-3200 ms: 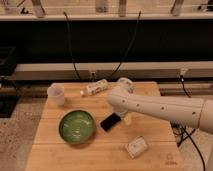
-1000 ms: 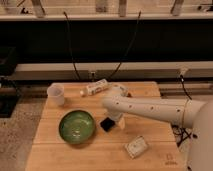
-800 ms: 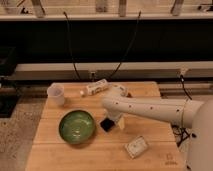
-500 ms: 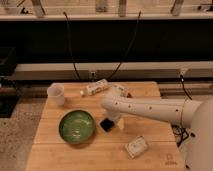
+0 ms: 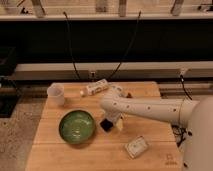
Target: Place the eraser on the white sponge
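The fingers of my gripper (image 5: 112, 123) stand spread wide, down at the eraser (image 5: 105, 125) lying mid-tabletop beside the green bowl (image 5: 76, 126), nothing clamped. The white sponge (image 5: 136, 146) sits apart toward the front right corner. The wooden table (image 5: 55, 155) stands before a dark wall (image 5: 165, 42) hung with black cables (image 5: 69, 45).

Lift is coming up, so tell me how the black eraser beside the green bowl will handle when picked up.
The eraser looks like a flat, stiff block, so it probably won't flex or roll. Lying flat on the table, its low edges may slip. The hand is close at its side.
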Controlling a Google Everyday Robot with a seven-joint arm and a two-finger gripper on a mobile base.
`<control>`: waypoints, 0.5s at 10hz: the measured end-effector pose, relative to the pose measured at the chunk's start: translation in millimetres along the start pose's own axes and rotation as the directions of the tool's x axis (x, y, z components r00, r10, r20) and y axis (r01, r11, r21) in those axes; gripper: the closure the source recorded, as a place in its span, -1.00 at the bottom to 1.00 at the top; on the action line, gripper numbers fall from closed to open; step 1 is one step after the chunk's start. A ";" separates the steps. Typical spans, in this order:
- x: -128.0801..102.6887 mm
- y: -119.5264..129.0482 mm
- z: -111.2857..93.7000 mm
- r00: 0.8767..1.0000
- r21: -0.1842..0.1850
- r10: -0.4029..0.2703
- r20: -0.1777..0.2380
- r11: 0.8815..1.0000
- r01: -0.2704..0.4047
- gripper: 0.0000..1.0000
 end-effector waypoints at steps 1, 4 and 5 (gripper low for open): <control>-0.9 0.4 1.6 1.000 -0.003 -0.001 0.003 1.000 0.001 -0.60; -4.3 -2.0 4.7 1.000 -0.006 -0.007 0.010 1.000 0.007 -0.60; -4.7 -2.0 5.7 1.000 -0.007 -0.007 0.011 1.000 0.007 -0.60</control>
